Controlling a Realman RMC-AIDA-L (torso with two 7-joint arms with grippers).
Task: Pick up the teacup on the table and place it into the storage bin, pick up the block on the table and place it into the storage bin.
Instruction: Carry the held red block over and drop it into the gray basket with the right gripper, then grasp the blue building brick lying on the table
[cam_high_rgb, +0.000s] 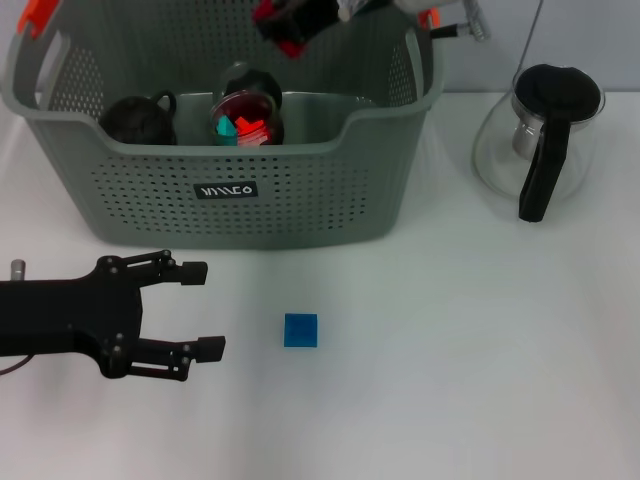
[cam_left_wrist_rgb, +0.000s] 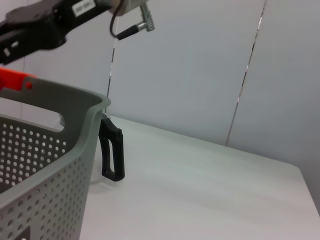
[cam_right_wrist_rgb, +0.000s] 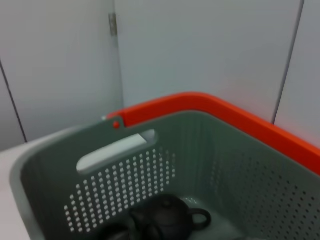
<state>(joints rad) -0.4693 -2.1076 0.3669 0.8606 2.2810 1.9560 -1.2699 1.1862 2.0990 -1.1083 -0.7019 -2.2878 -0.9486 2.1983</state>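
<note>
The blue block (cam_high_rgb: 300, 330) sits on the tabletop (cam_high_rgb: 470, 350) just in front of the storage bin (cam_high_rgb: 230, 200). Left gripper (cam_high_rgb: 205, 310) hovers beside it, jaws apart. It looks small, light and rigid: pinch its flat sides. Right gripper (cam_high_rgb: 295, 25) hangs over the bin, jaws unreadable.

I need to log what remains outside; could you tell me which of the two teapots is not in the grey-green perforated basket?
The clear glass teapot with the black lid and handle; it stands on the table beside the basket, while the small dark teapot sits inside it.
</note>
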